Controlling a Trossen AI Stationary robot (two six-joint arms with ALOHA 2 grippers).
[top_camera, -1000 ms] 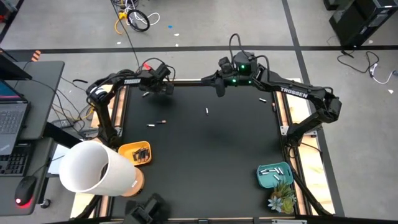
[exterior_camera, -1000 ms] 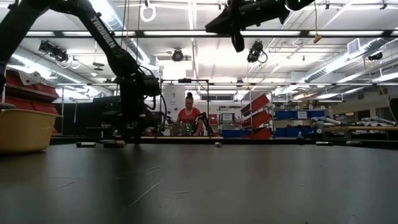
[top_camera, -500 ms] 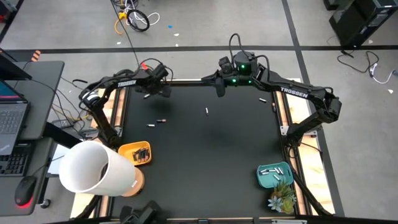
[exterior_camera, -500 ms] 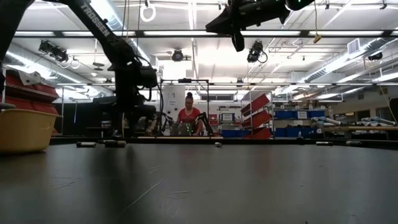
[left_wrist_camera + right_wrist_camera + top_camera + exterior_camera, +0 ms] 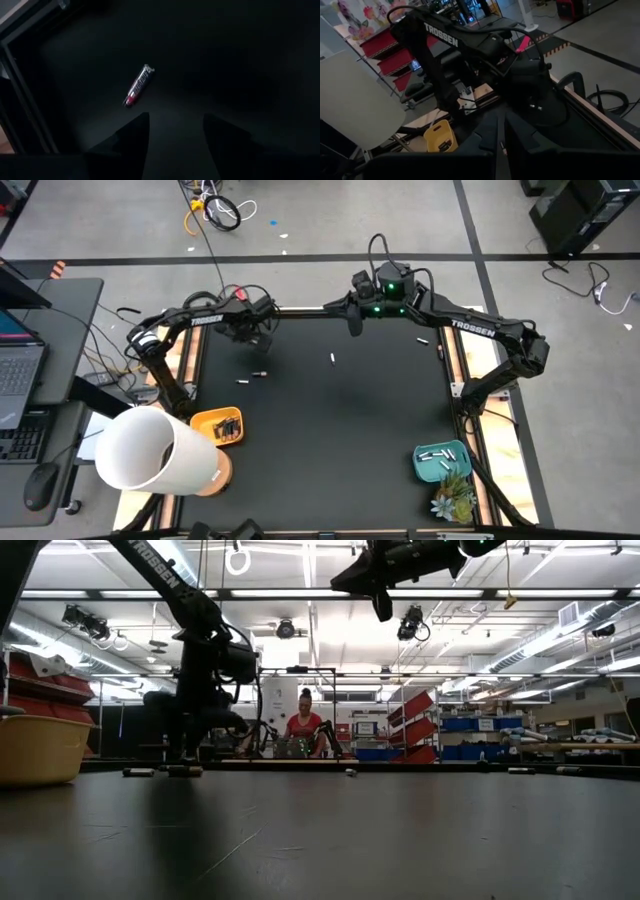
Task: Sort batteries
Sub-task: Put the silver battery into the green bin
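Since the earlier frame, only the left arm has moved: its wrist has swung from the far-left corner a little toward the near side, while the right arm has held its place.

Left gripper (image 5: 252, 332): fingers (image 5: 134, 137) about half open, nothing between them. It hangs low over the black table (image 5: 340, 420) near the far-left corner. One battery (image 5: 139, 85), silver with a reddish end, lies on the mat just ahead of the fingertips, clear of both and lying at a slant to them.

Right gripper (image 5: 353, 323): fingers closed together, nothing seen in them. It is raised well above the surface at the far edge, near the middle, as the low view confirms (image 5: 383, 606).

Loose batteries on the mat: two, one dark and one pale, lie toward the near side of the left gripper, close to each other. A pale one (image 5: 333, 358) lies between the two grippers, a little toward the near side. Another (image 5: 422, 340) lies beyond the right gripper toward the right edge.

Containers: the yellow bin (image 5: 217, 427) at the near-left holds dark batteries. The teal tray (image 5: 441, 463) at the near-right holds white ones, well apart from both grippers.

Room beyond: a person (image 5: 303, 726) in a red top is behind the table.
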